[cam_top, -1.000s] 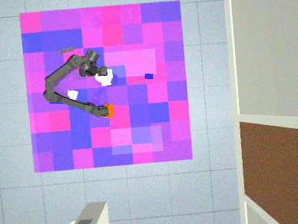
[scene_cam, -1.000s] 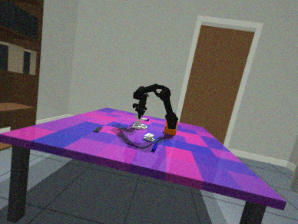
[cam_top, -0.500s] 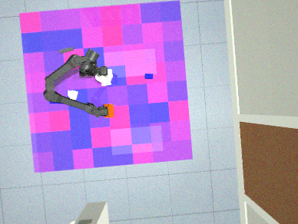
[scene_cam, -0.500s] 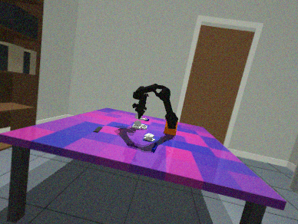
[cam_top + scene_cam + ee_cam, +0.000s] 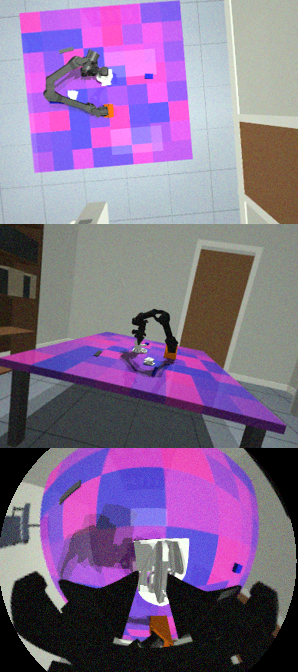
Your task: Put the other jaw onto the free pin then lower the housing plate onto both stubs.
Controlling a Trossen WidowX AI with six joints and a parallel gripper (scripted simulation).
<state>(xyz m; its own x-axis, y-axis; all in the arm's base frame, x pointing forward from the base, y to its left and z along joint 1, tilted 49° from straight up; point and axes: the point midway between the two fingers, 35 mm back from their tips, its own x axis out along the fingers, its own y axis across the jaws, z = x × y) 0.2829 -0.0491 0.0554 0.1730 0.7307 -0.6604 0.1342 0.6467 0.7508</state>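
Note:
My gripper (image 5: 105,73) (image 5: 139,342) (image 5: 150,573) points down over the white base and is shut on a pale grey piece (image 5: 159,579), which looks like the loose jaw. The white base (image 5: 104,77) (image 5: 140,350) (image 5: 184,545) lies on the table directly below the fingers. In the wrist view other grey parts stand close around the held piece and overlap it, so the pins, the seated jaw and the teeth cannot be told apart. A separate white piece (image 5: 72,94) (image 5: 149,361), apparently the housing plate, lies on the table between the base and the arm's elbow side.
An orange block (image 5: 110,110) (image 5: 170,353) (image 5: 159,624) is at the arm's foot. A small blue block (image 5: 149,76) (image 5: 237,568) lies beyond the base. A dark grey bar (image 5: 66,50) (image 5: 97,354) (image 5: 70,492) lies to the other side. Another blue piece (image 5: 154,371) lies near the white piece.

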